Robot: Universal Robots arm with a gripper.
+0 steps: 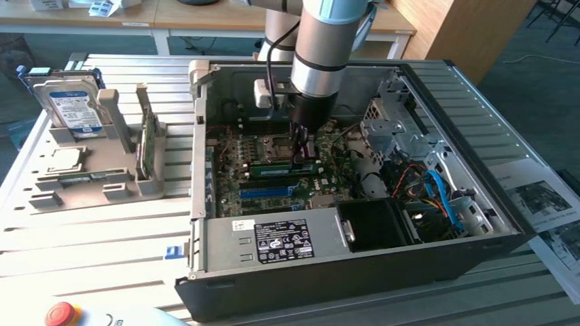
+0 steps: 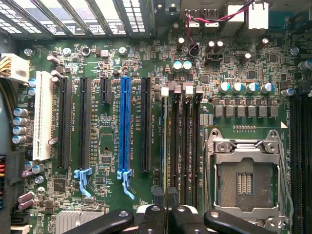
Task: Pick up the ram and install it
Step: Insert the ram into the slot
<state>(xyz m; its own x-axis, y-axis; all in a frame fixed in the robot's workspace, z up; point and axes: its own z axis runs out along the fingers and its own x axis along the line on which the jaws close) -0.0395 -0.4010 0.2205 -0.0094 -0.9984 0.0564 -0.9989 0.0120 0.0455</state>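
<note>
My gripper [image 1: 303, 155] reaches down into the open computer case [image 1: 363, 272], over the green motherboard [image 1: 231, 178]. A long thin green stick, the ram [image 1: 272, 163], lies level right under the fingertips, just above the board beside the CPU socket [image 1: 276, 144]. In the wrist view the gripper [image 2: 167, 215] has its two black fingers [image 2: 151, 219] almost together, a thin dark edge pinched between them. That edge lines up with the row of black memory slots [image 2: 185, 146], which look empty. The ram's face is hidden in the wrist view.
A grey holder [image 1: 109, 183] at the exterior view's left carries a hard drive [image 1: 70, 109] and another upright thin green stick [image 1: 145, 146]. Inside the case are a labelled silver power supply [image 1: 272, 239], blue cables [image 1: 439, 193] and drive cages. A red button [image 1: 62, 314] sits near the front.
</note>
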